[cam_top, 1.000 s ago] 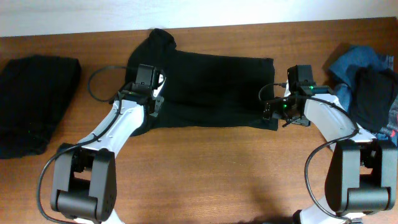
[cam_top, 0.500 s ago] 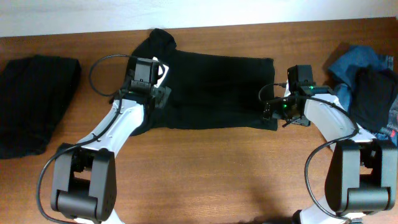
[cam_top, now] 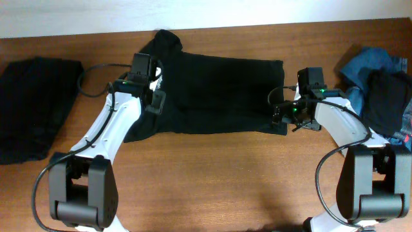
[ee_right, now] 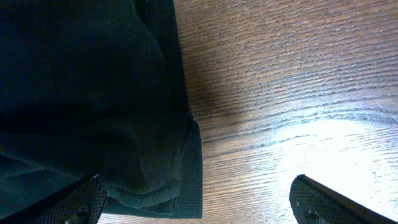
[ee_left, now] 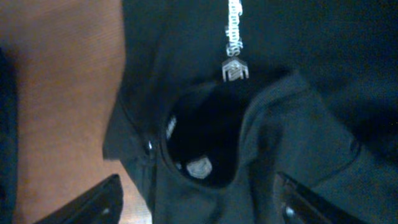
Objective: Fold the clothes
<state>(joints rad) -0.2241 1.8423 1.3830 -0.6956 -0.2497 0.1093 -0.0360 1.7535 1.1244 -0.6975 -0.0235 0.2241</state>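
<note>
A black T-shirt [cam_top: 219, 93] lies spread across the middle of the table, its sleeve bunched at the far left. My left gripper [cam_top: 156, 103] hovers open over the shirt's left end. In the left wrist view its fingers [ee_left: 93, 202] straddle the neck opening [ee_left: 199, 140], below a white printed logo [ee_left: 233, 68], and nothing is pinched. My right gripper [cam_top: 281, 117] stands open at the shirt's right near corner. In the right wrist view the hem corner [ee_right: 186, 174] lies flat on the wood between the fingers [ee_right: 336, 202].
A folded black garment [cam_top: 35, 106] lies at the table's left edge. A heap of blue denim [cam_top: 367, 64] and dark clothing [cam_top: 386, 96] sits at the right edge. Bare wood [cam_top: 219, 180] runs along the near side.
My left gripper was shut on the shirt and has opened, letting it go, then risen a little. The right arm has not moved.
</note>
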